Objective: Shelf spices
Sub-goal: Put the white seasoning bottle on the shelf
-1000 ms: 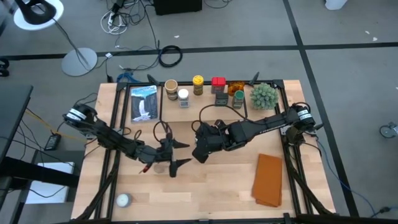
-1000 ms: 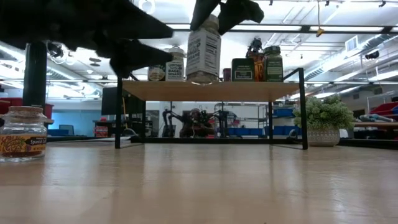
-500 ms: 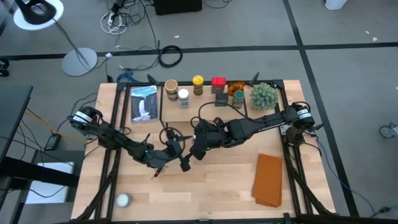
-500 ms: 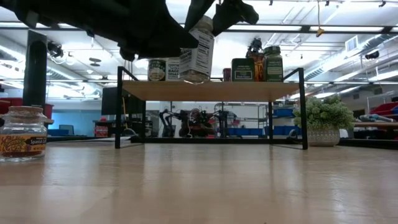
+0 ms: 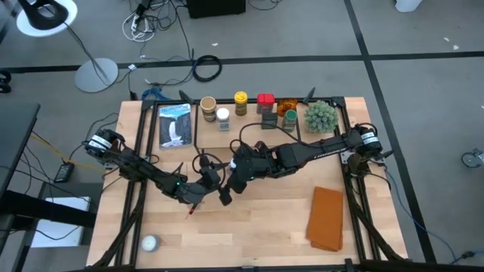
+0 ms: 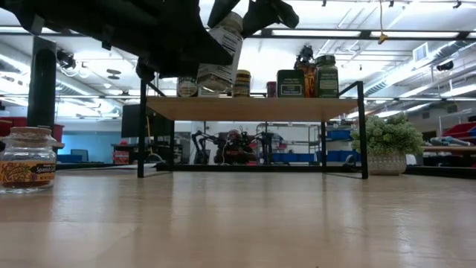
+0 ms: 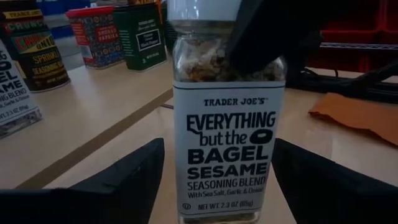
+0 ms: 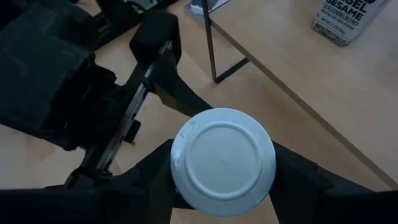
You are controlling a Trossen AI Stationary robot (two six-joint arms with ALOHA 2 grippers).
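The bagel seasoning jar (image 7: 227, 143) is glass with a white lid and a white label. It hangs tilted in the air (image 6: 219, 56) in front of the shelf (image 6: 253, 108). My right gripper (image 5: 238, 172) is shut on its top. My left gripper (image 5: 218, 183) is open, one finger on each side of the jar's lower body (image 7: 221, 180). Several spice jars and tins (image 5: 240, 106) stand on the light-wood shelf with black legs. A brown-lidded jar (image 6: 28, 160) stands on the table at the left of the low view. My right gripper pinches the jar at its white lid (image 8: 180, 162), one finger (image 8: 149, 180) on each side, coming from above. The jar is lifted clear and tilted, its bottom swung toward my left arm. My left gripper's fingers (image 7: 130, 180) flank the jar's labelled body; whether they touch it I cannot tell.
A green spiky plant (image 5: 321, 115) stands at the shelf's right end and a blue-and-white packet (image 5: 175, 125) lies at its left. An orange-brown folded cloth (image 5: 327, 219) lies near the right edge. The brown-lidded jar (image 5: 150, 242) sits at the near left corner.
My left gripper has moved right and toward the far edge until its open fingers stand around the jar. My right gripper has carried the jar slightly left and tipped it from upright, its bottom swinging toward my left arm.
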